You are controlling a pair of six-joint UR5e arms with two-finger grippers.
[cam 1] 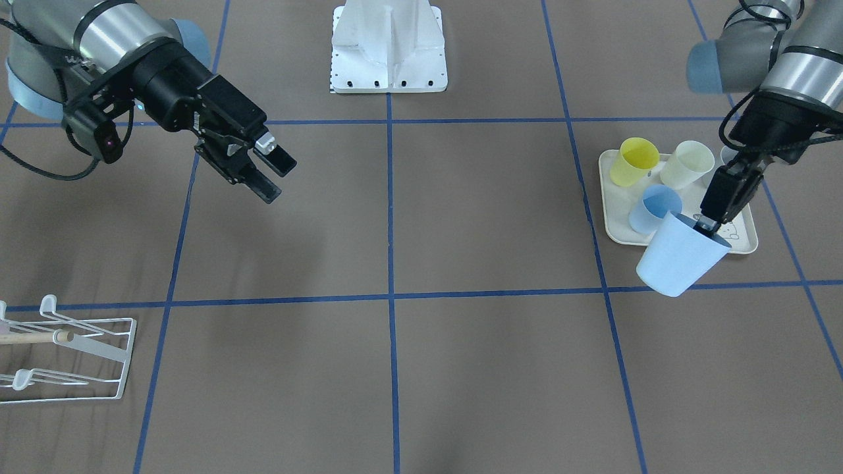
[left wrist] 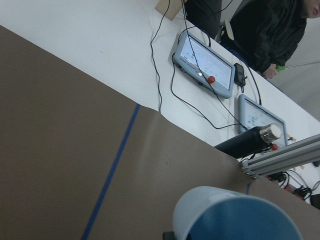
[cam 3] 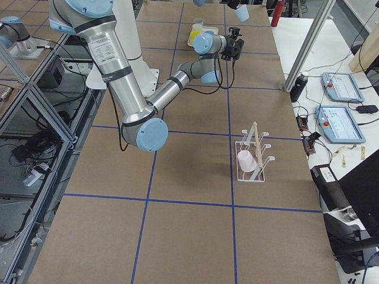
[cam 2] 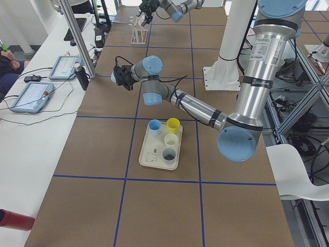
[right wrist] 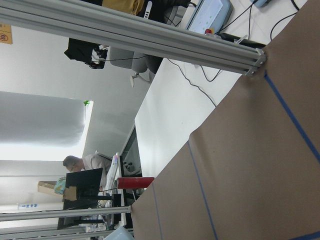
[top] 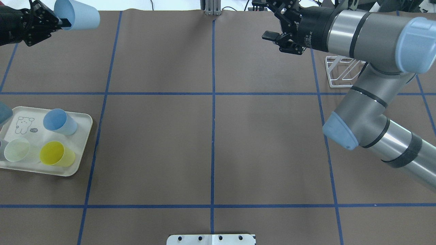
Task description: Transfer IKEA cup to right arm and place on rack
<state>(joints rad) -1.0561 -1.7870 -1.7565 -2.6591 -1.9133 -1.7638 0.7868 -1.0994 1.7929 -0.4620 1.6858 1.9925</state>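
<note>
My left gripper (cam 1: 707, 225) pinches the cup (cam 1: 678, 260) by its rim, one finger inside, holding it aloft. Its long axis lies sideways, base pointing at my right gripper (cam 1: 276, 178), whose fingers gape wide and empty, well apart. The rack (cam 1: 99, 347) lies beyond them.

Pale blue cup (cam 1: 678, 260) is off the table on the robot's left side, tipped over, its rim pinched by the left gripper (cam 1: 706, 225) (one finger inside the mouth). The right arm (top: 357, 30), silver-grey with light-blue caps, reaches over the table; the right gripper (cam 1: 275, 176) has its fingers spread and holds nothing. The white wire rack (cam 1: 72, 355), with a wooden dowel through it, stands on the table's right side, well apart from the cup.
</note>
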